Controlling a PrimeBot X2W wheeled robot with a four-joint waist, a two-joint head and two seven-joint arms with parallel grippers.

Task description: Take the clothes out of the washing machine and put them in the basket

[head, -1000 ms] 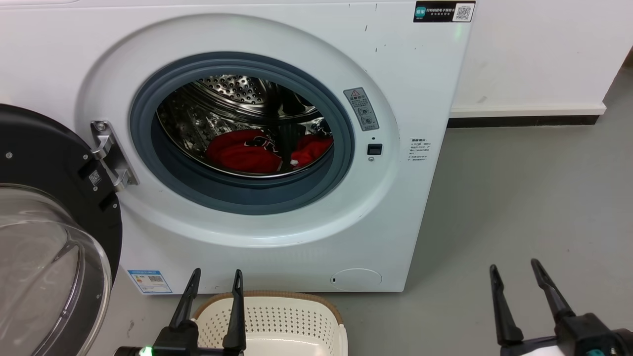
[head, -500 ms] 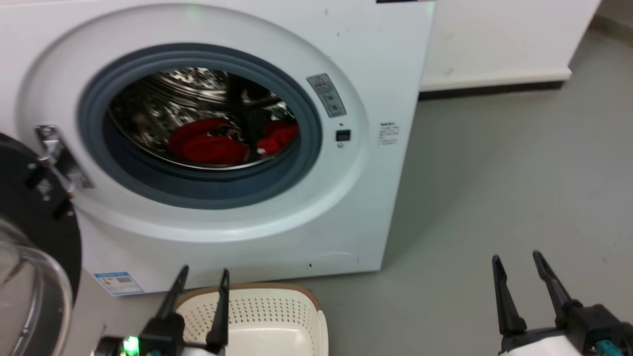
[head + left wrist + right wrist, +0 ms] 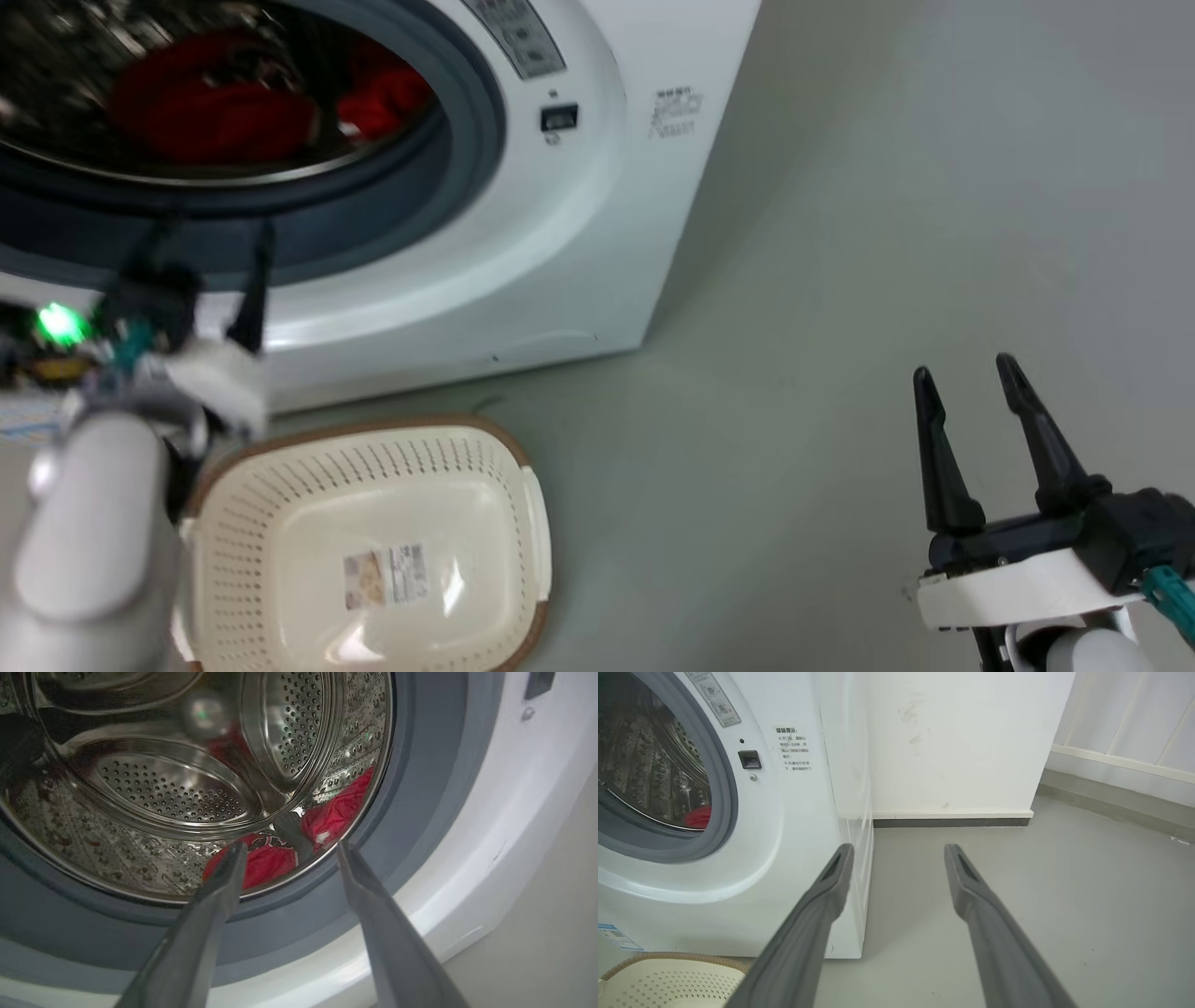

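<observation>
There is one washing machine, big and white, and its round hole is open. The clothes lie at the bottom of the shiny drum. I count two red lumps, one on each side of a grey bar on the drum wall. In the left wrist view, one lump has some dark and white marks near its top.

There is one basket. It stands on the grey floor just in front of the machine. One paper label lies on its bottom.

There are two grippers. The left gripper looks blurry in the head view. It is up in front of the grey ring under the hole, above the far left corner of the basket. Its two fingers are spread apart and hold nothing. In the left wrist view they point into the drum at the clothes. The right gripper hangs over the floor, well apart from the machine and the basket. Its two fingers are spread apart too, and they hold nothing.
</observation>
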